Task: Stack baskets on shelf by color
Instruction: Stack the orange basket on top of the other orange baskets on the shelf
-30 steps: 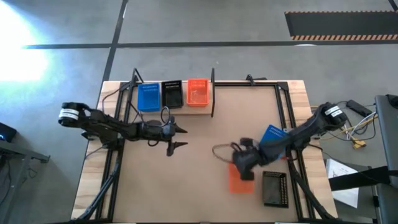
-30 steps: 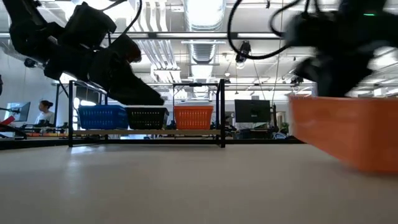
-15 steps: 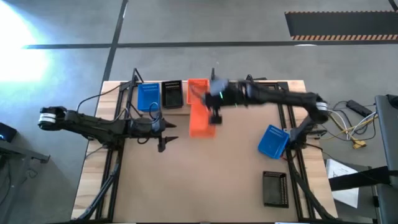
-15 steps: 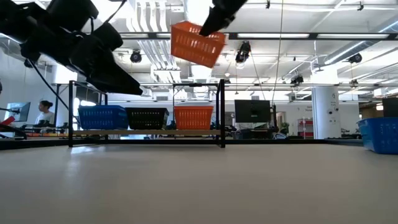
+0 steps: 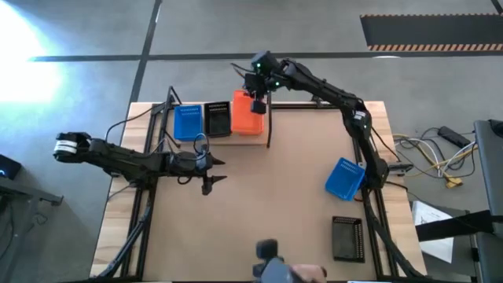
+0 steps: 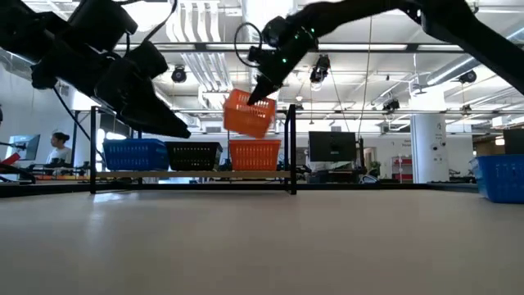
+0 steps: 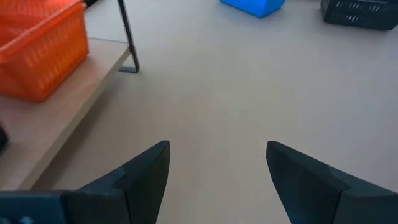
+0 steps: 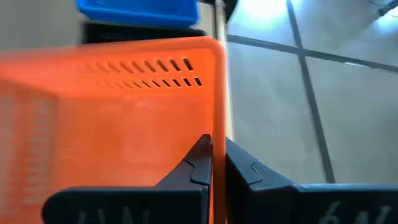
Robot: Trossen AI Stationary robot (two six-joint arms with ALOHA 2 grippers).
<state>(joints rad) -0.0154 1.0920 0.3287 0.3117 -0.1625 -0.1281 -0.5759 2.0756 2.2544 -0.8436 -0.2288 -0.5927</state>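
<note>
Grey concrete floor (image 5: pixel 94 31) with a striped dark mat (image 5: pixel 431 31); bright ceiling lights (image 6: pixel 270 16) overhead.

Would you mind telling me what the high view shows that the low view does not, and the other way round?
Only the high view shows the loose black basket lying on the table near its front right corner.

Only the low view shows that the orange basket held by the right gripper hangs tilted, clear above the orange basket on the shelf; it also shows a person in the room behind.

Both show the held orange basket, the blue basket on the shelf and the left gripper waiting open.
</note>
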